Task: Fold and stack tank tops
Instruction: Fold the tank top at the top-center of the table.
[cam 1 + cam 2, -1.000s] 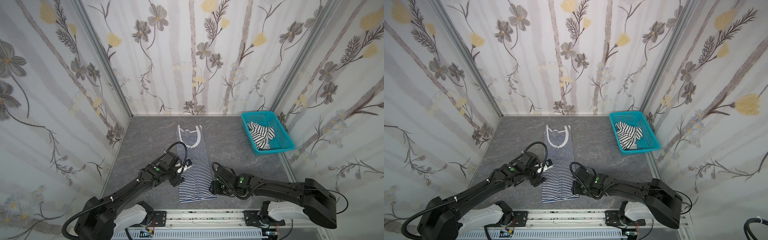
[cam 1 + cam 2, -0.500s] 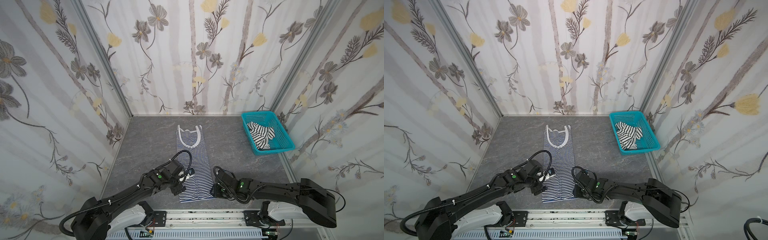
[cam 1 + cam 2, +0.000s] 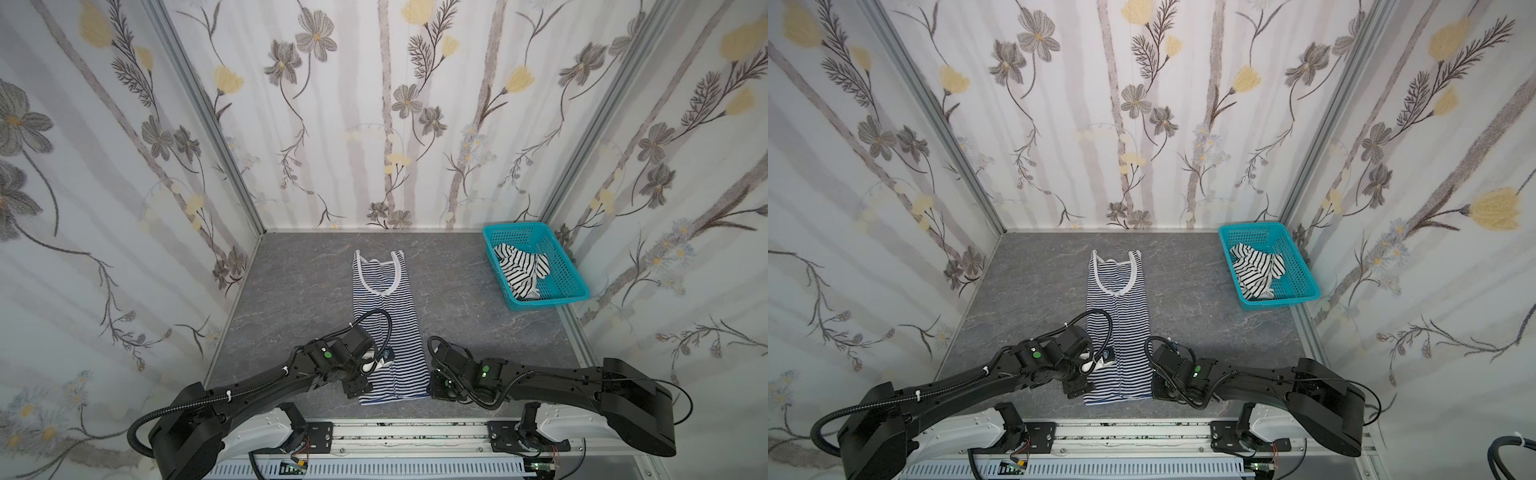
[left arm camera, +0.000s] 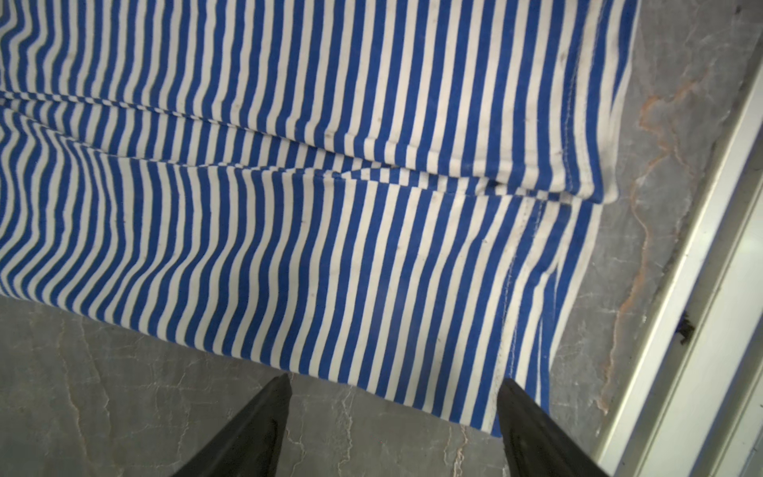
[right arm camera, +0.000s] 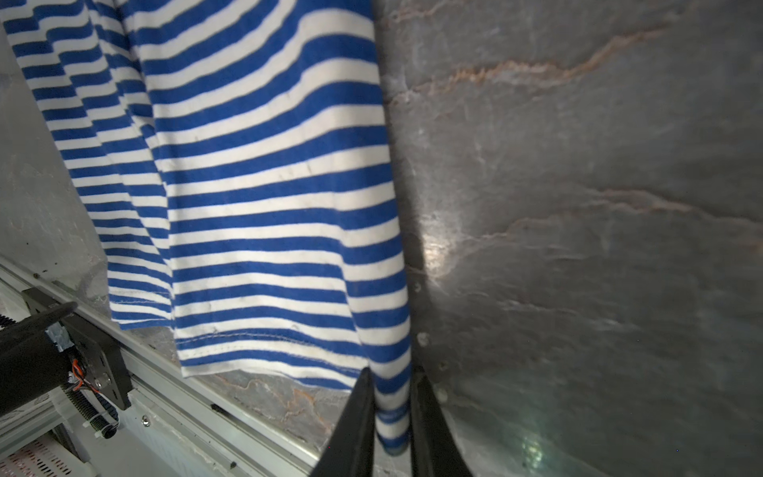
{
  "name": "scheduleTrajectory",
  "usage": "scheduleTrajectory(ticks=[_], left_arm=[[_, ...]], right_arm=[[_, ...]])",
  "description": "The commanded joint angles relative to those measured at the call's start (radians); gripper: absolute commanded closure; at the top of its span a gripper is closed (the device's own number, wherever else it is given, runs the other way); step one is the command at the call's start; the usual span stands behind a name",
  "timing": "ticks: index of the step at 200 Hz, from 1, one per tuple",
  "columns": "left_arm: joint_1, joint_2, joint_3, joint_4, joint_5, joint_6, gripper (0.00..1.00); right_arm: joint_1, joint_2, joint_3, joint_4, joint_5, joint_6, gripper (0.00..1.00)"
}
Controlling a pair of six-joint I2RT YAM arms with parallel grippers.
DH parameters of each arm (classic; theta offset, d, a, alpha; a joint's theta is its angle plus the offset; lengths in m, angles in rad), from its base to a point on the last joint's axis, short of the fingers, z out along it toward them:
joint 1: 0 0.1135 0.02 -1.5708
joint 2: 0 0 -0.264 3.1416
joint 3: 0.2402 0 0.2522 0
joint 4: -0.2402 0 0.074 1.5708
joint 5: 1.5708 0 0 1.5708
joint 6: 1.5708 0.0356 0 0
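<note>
Though the navy top lay flat on the table, its 2 sides folded in to a narrow strip, the crosswise fold looked undone. Right gripper pinched the hem corner on its side, jaws narrow on cloth. Left gripper stood wide at the opposite hem corner, holding nothing. The black-striped top sat crumpled in the basket, so no stack existed. From above, neither gripper's fingertips showed, and how many layers the pinch caught was unclear.
</note>
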Motion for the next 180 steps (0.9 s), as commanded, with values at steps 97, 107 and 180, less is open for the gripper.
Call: scheduleTrajectory(ticks=[97, 107, 180], left_arm=[[-0.055, 0.085, 0.033, -0.117, 0.060, 0.118, 0.26], [-0.071, 0.093, 0.036, -0.121, 0.064, 0.118, 0.28], [-0.142, 0.132, 0.038, -0.134, 0.024, 0.112, 0.35]], right_arm=[[-0.016, 0.001, 0.055, 0.012, 0.037, 0.000, 0.99], [-0.016, 0.004, 0.055, 0.015, 0.036, 0.000, 0.99], [-0.036, 0.013, 0.060, 0.019, 0.036, -0.021, 1.00]])
